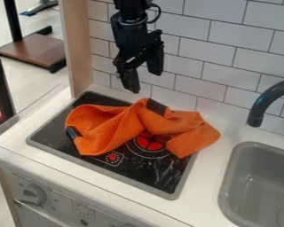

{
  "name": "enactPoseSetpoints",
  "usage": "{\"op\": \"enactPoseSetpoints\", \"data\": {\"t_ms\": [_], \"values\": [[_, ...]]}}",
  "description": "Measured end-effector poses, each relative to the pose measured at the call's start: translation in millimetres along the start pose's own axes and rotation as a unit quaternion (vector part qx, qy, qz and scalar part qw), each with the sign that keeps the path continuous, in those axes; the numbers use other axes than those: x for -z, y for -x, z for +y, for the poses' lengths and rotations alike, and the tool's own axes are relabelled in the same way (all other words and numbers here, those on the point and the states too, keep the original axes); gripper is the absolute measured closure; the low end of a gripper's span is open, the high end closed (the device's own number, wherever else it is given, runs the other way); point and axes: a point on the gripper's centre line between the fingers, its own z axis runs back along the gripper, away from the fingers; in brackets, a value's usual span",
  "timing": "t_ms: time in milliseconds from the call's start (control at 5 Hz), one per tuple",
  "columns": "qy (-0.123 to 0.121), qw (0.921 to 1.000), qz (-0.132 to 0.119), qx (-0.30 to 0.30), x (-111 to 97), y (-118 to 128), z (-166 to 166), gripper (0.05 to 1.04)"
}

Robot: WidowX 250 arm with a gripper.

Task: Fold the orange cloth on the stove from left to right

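White toy-kitchen counter [209,177] carried everything. Gray sink [227,177] sat at right, black stovetop [150,173] at left. Orange cloth [108,133] lay crumpled across stovetop, partly over red burner marking [150,141], neither flat nor neatly folded; dark patches showed at its upper edge and left end. Black end effector [144,82] hung above cloth's upper edge, fingers well spread, nothing held, cloth untouched. Dark faucet [263,104] curved over sink.
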Motion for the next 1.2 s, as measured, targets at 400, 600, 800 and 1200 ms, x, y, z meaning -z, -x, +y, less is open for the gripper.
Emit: {"op": "enactPoseSetpoints", "data": {"t_ms": [400,600,800,1200], "values": [[-0.014,0.9993,0.018,0.028,10,1,7,0.085],[-0.015,0.9994,0.004,0.031,8,-23,17,0.085],[-0.024,0.9962,0.003,0.084,12,-32,30,0.085],[-0.047,0.9825,-0.015,0.18,11,-77,76,0.085]]}}
